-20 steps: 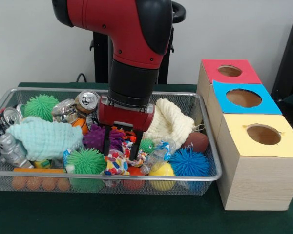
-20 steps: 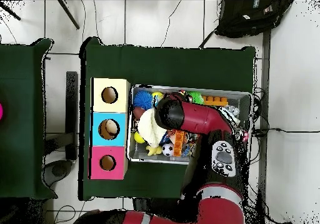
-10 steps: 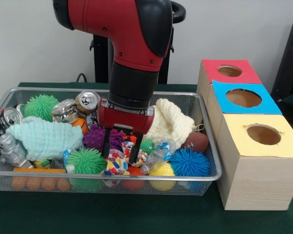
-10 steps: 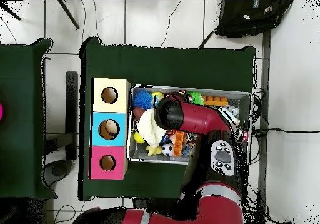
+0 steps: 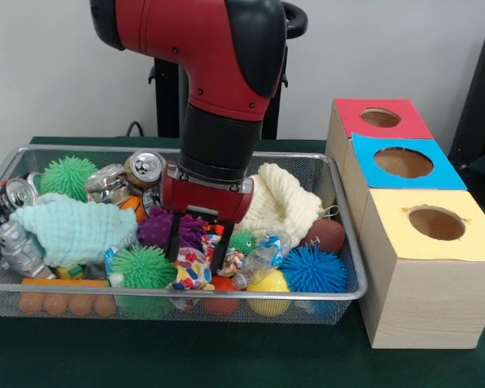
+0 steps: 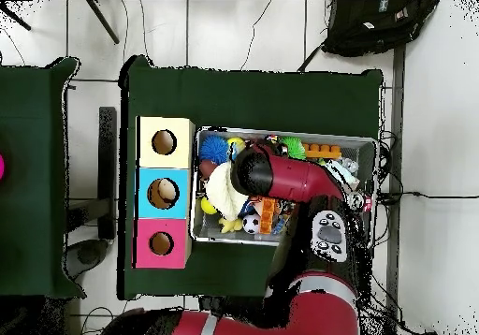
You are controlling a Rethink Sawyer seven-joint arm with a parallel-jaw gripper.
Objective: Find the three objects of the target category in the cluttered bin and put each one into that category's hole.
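My gripper (image 5: 196, 244) hangs inside the wire bin (image 5: 8, 287), fingers apart with nothing between them — one finger against the purple spiky ball (image 5: 158, 229), the other just above a colourful patterned toy (image 5: 194, 271). Around them lie green spiky balls (image 5: 143, 267), a blue spiky ball (image 5: 312, 269), crushed cans (image 5: 145, 166), a cream knitted cloth (image 5: 283, 202) and a pale green cloth (image 5: 73, 229). Beside the bin stands the wooden box (image 5: 412, 299) with its red, blue and yellow holes; which category is the target I cannot tell.

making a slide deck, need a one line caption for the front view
Sawyer arm's open tool poised among spiky balls, cans and cloths in a wire mesh bin, beside a three-hole wooden sorting box.
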